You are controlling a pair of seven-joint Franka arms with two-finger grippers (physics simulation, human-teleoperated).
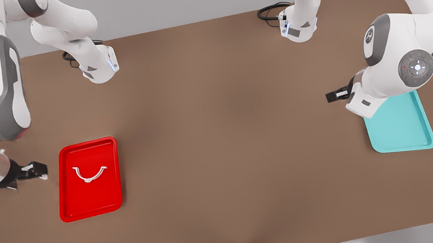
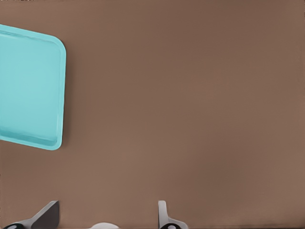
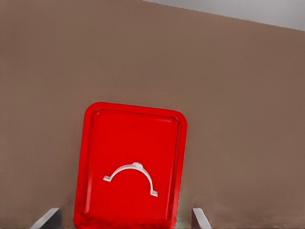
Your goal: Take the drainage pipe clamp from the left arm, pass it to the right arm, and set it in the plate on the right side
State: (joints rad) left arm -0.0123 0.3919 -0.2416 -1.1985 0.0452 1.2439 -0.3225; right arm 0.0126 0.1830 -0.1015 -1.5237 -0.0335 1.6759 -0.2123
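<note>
Lay flat inside the red plate (image 1: 74, 200), the white clamp (image 1: 90, 173), well clear of both sets of jaws. Hovered just beside that plate on the front view's left, the right gripper (image 1: 39, 169), fingers (image 3: 199, 218) spread wide and empty. Waited over the table (image 1: 219, 138) beside the teal tray (image 1: 400, 129), the left gripper (image 1: 331, 96), jaws likewise spread, pinching nothing.

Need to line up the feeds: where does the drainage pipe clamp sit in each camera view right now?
Front view: the drainage pipe clamp lies in the red plate, at the front view's left.
Left wrist view: not in it; the teal tray is seen there.
Right wrist view: clamp on the red plate.
Shared landmark: the brown table.
</note>
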